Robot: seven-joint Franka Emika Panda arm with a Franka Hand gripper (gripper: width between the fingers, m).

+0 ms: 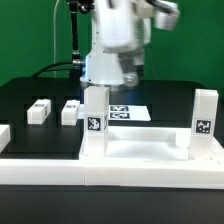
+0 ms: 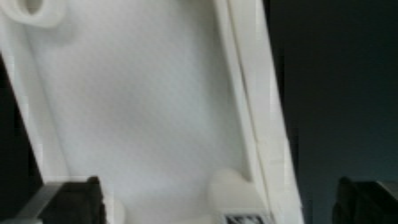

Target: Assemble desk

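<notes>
Gripper: the gripper (image 2: 217,204) stands wide, and its two dark fingers (image 2: 71,200) sit at opposite edges of the wrist view and pinch nothing. In the exterior view it shows, blurred, below the arm (image 1: 115,45), just above and right of the nearer leg.
Under the gripper: in the wrist view, a broad white face with a raised rim down one side runs below the fingers. I take this for the desk panel (image 2: 143,110). I cannot tell whether the fingers touch it.
Desk panel: in the exterior view it lies flat on the black table (image 1: 30,92), at about five o'clock from the picture's centre (image 1: 140,150).
Fitted legs: two legs stand upright on the panel. One (image 1: 95,112) is close to the centre at about nine o'clock. The other (image 1: 205,118) is out at three o'clock.
Loose legs: two more blocks (image 1: 38,111) (image 1: 70,110) lie on the table at nine o'clock, well apart from the panel.
Marker board: it lies flat beyond the panel (image 1: 130,111), just to the three o'clock side of the nearer leg.
Rail: a long white rail (image 1: 30,170) runs along the near edge at seven o'clock.
Handling, panel: it is probably light, stiff, smooth plastic that slides easily. It looks too broad to span, so the rim is the only place to pinch it.
Handling, legs: they are small, rigid and light. Grip one across two flat sides, near the middle, so it does not twist between the fingers.
Risk: a fitted leg could be knocked loose by a sideways nudge.
</notes>
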